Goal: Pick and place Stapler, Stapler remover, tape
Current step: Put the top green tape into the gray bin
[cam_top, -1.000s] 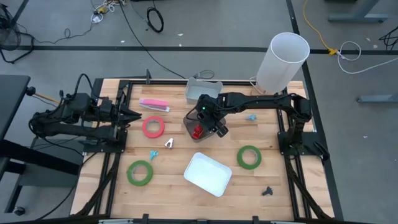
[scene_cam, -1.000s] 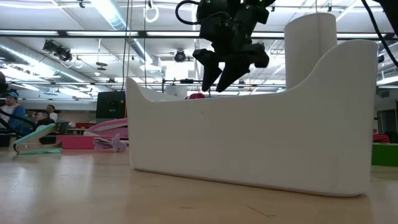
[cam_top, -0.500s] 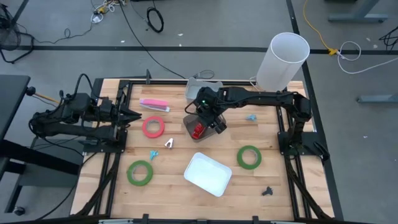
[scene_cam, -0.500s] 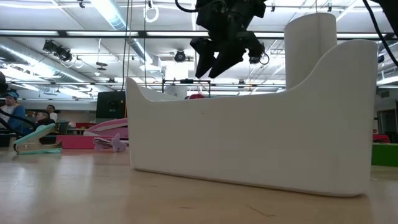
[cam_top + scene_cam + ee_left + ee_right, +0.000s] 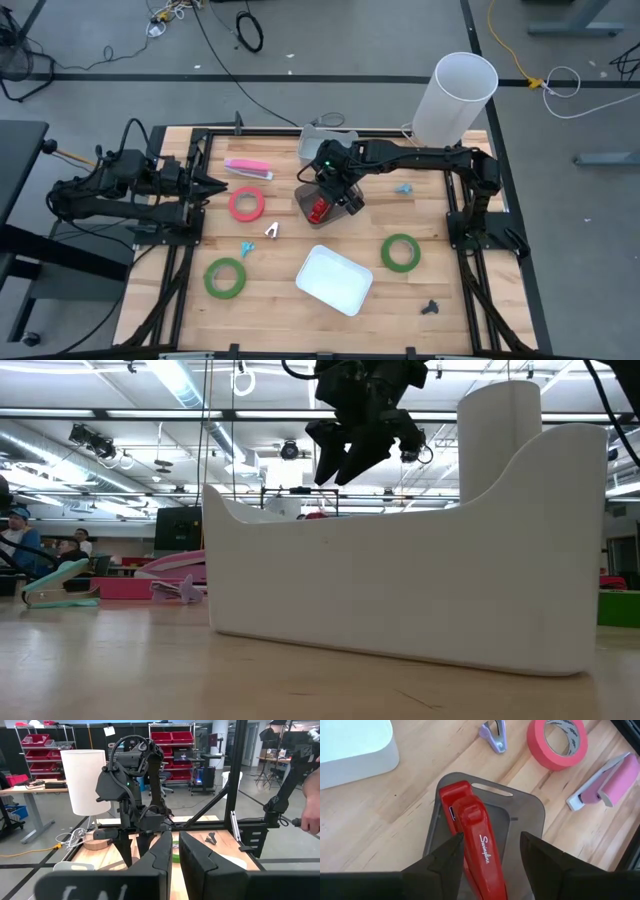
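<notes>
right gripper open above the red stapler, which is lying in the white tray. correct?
Not quite. The right gripper is open above the red stapler, but that stapler lies in the dark grey translucent tray, not the white tray, as the right wrist view shows.

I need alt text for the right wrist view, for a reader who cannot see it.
A red stapler lies in a dark grey tray, between the open fingers of the right claw above it. Beyond on the wooden table lie a red-pink tape roll, a purple staple remover and a white tray.
</notes>
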`<state>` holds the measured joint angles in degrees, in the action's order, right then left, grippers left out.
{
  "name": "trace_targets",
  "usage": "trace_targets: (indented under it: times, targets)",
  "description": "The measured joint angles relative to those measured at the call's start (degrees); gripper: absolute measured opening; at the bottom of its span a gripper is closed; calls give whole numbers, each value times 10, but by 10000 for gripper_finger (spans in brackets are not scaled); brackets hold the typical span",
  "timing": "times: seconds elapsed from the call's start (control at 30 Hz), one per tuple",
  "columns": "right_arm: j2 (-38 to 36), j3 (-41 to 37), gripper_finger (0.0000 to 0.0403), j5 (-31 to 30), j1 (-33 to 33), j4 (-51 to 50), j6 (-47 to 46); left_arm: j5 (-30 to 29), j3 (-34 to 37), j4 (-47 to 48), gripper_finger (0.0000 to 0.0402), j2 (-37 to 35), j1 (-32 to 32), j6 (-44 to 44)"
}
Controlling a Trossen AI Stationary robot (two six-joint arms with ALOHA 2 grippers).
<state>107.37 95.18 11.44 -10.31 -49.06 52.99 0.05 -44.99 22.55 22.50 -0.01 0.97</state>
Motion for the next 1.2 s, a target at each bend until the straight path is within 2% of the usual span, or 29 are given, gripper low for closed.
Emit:
trace_targets:
  times: [0.83,1.03,1.2]
  targets:
    - [-3,0,191,-1,5,-3,-5,0,0,0,34,0,0,0]
    - [-23,0,191,-40,21,-7,-22,0,0,0,34,0,0,0]
    - [-41,0,191,-44,32,-14,-63,0,0,0,34,0,0,0]
